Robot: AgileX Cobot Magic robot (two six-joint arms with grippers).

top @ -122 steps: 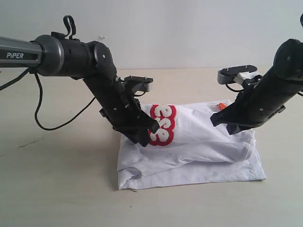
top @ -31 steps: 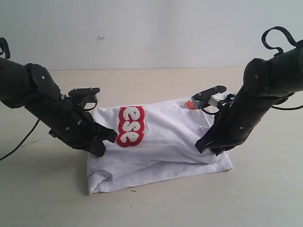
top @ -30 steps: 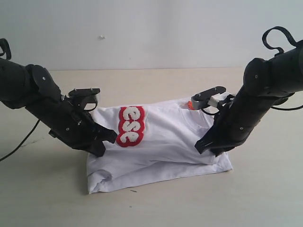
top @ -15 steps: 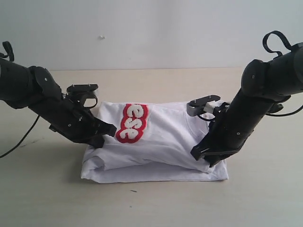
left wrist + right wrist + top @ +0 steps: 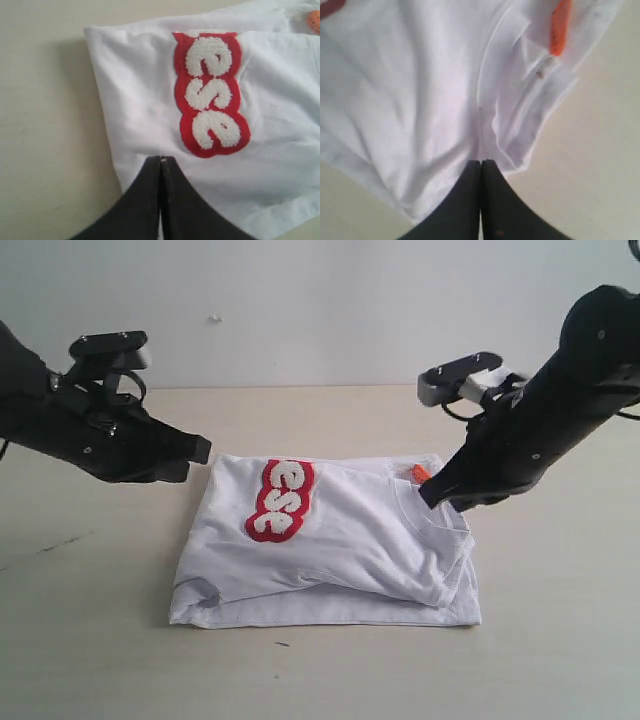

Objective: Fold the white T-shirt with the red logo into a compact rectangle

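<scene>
1. Pale beige table (image 5: 90,640) under a plain light wall (image 5: 330,310); one garment lies on it between two black arms.
2. On the left gripper (image 5: 203,450) the two dark fingers (image 5: 145,200) are pressed flat against each other, tip to tip, with no cloth between them.
3. On the right gripper (image 5: 428,496) the fingers (image 5: 465,200) are likewise closed on themselves and pinch nothing.
4. In the exterior view the left tips hang just beside the far left corner of the white T-shirt (image 5: 340,540). The left wrist view puts them over the shirt's edge, near one end of the red logo (image 5: 278,500). Whether they touch the fabric cannot be told.
5. The right tips sit at the neck opening, just beside the orange neck tag (image 5: 419,473). Contact with the cloth cannot be told here either.
6. The shirt lies in the middle of the table, folded into a rough rectangle of stacked layers. Its near edge shows a thicker, rounded fold, and the top layer is rumpled toward the near right corner.
7. The logo runs across the top layer on the shirt's left part. The fuzzy white letters "ese" are readable, and the patch ends at the far fold.
8. The left arm (image 5: 70,430) reaches in from the left edge, and the right arm (image 5: 560,400) slopes up toward the upper right.
</scene>
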